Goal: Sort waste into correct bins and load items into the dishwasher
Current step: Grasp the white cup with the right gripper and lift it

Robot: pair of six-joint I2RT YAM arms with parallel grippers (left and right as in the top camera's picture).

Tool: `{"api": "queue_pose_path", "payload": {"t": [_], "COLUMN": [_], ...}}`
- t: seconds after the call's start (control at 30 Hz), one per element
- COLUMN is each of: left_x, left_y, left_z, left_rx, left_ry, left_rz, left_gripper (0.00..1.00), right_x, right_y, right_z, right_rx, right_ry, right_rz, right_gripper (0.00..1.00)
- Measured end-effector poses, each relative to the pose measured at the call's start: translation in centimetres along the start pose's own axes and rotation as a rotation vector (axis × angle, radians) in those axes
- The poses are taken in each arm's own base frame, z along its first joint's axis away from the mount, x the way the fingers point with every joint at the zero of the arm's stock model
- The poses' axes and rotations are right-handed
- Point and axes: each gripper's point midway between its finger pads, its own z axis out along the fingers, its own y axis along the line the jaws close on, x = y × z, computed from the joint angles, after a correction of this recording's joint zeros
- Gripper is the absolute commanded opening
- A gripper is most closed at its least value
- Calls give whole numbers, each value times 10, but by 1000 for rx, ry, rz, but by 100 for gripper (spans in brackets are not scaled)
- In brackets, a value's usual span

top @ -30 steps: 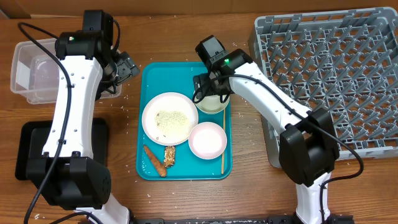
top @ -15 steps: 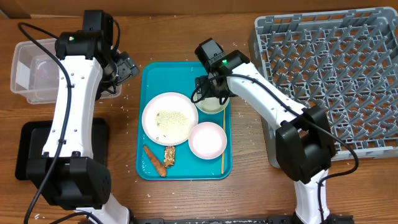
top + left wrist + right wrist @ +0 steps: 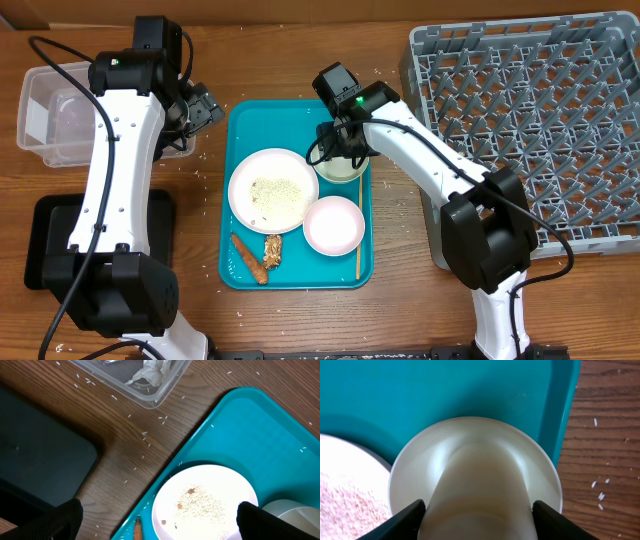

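Note:
A teal tray [image 3: 250, 125] holds a white plate [image 3: 272, 190] with rice, a pink bowl [image 3: 333, 225], a cream cup [image 3: 341, 169], a carrot [image 3: 247, 258] and a chopstick [image 3: 358, 245]. My right gripper [image 3: 340, 150] is down over the cup at the tray's right edge. In the right wrist view its fingers [image 3: 477, 515] press both sides of the cup [image 3: 475, 460]. My left gripper [image 3: 205, 108] is open and empty, above the tray's upper left corner. The left wrist view shows its fingers [image 3: 157, 520] wide apart over the plate [image 3: 205, 505].
A grey dish rack [image 3: 540, 110] stands at the right. A clear bin [image 3: 55, 115] with crumpled paper [image 3: 150, 372] sits at the far left, with a black bin [image 3: 60, 240] below it. Rice grains lie scattered on the wood near the tray.
My right arm has shifted slightly down over the cup. The cup and the left arm have not moved.

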Motion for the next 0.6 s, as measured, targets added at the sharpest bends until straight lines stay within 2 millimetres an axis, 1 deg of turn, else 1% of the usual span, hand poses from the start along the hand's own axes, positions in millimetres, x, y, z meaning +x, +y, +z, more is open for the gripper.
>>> {"api": "queue_pose_path", "payload": {"t": [0.1,0.27,0.37,0.43,0.5,0.6], "left_x": [0,0,0,0,0,0], "left_y": [0,0,0,0,0,0], "left_z": [0,0,0,0,0,0], "left_rx": [0,0,0,0,0,0], "left_ry": [0,0,0,0,0,0], "left_rz": [0,0,0,0,0,0], "left_gripper": [100,100,100,100,100,100], "right_x": [0,6,2,-8,-22,-48], "right_y": [-1,-3,-2,1,6,8], "right_z": [0,-5,-16,-30,-49,-92], "right_rx": [3,16,19,11,-5,-37], "right_ry": [2,30,35,16,-20,-105], "right_rz": [1,-2,-2,0,3,21], "right_gripper": [46,45,45,45,45,45]}}
